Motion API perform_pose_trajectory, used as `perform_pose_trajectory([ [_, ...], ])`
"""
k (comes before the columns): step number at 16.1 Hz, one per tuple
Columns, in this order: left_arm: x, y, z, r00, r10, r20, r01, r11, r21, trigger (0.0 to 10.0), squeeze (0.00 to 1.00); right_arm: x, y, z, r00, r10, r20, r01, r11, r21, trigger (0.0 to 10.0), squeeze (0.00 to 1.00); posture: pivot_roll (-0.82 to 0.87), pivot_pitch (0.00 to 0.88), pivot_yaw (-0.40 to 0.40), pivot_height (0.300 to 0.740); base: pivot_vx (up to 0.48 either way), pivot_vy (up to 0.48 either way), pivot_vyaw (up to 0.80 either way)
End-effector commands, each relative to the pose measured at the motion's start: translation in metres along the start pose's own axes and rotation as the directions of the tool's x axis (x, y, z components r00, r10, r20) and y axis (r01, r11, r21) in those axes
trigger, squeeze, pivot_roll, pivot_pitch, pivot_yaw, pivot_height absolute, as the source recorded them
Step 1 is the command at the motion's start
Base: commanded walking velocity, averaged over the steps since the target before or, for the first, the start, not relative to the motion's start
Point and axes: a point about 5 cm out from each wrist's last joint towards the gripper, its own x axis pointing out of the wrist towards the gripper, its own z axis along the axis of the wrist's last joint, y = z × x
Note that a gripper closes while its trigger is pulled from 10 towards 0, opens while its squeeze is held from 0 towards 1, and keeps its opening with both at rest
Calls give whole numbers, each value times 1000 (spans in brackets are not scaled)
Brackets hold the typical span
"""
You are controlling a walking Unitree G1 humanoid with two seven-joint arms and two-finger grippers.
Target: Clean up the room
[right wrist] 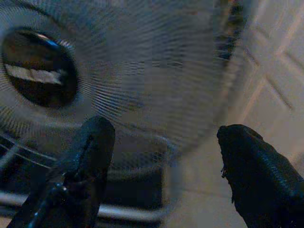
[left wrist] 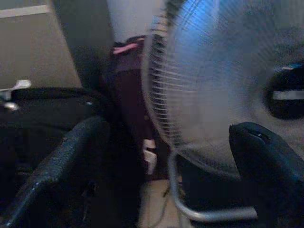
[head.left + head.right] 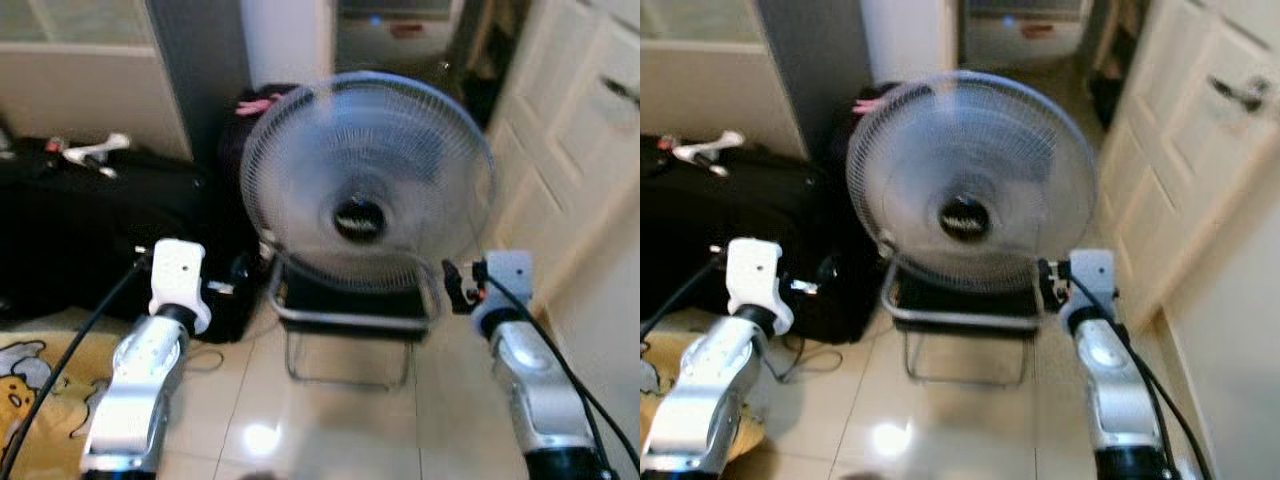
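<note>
Two claws: both raised toward a fan (image 3: pixel 368 185), one at each side of its round wire cage.
Left claw (image 2: pixel 166 161): fingers (image 2: pixel 61 166) spread wide, nothing between them — the cage's left rim lies just ahead, inside the gap.
Right claw (image 1: pixel 161 156): fingers (image 1: pixel 88 152) wide apart, empty — the lower right part of the cage sits ahead of it, not touched as far as can be seen.
Fan: upright, dark hub (image 1: pixel 38 66) facing the robot, standing on a chair (image 3: pixel 350 320) with a chrome tube frame, on the tiled floor (image 3: pixel 330 420).
Beyond the left claw: a black suitcase (image 3: pixel 80 220) lying flat with a white object (image 3: pixel 95 150) on top; a dark bag (image 2: pixel 130 95) with a pink item (image 2: pixel 124 48) stands behind the fan.
Beside the right claw: white panelled doors (image 3: pixel 1180 170).
Below the left arm: a yellow mat (image 3: pixel 40 400) on the floor.
</note>
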Motion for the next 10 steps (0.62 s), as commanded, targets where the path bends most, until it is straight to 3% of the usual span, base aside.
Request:
perform_pose_trajectory([
  [1, 0, 2, 1, 1000, 10, -1, -10, 1000, 5, 10000, 682, 1, 5, 7, 999, 28, 41, -28, 1000, -3, 10000, 0, 2, 0, 15, 740, 382, 0, 0],
  [2, 0, 2, 1, 1000, 16, -2, -16, 1000, 5, 10000, 678, 0, 6, 9, 997, 36, 62, -37, 999, 3, 10000, 0, 3, 0, 16, 740, 379, 0, 0],
  [10, -5, 2, 2, 1000, 16, 10, -16, 1000, 12, 10000, 651, -3, 5, 6, 999, 36, 32, -36, 999, 15, 10000, 0, 3, 0, 18, 740, 0, 0, 0],
])
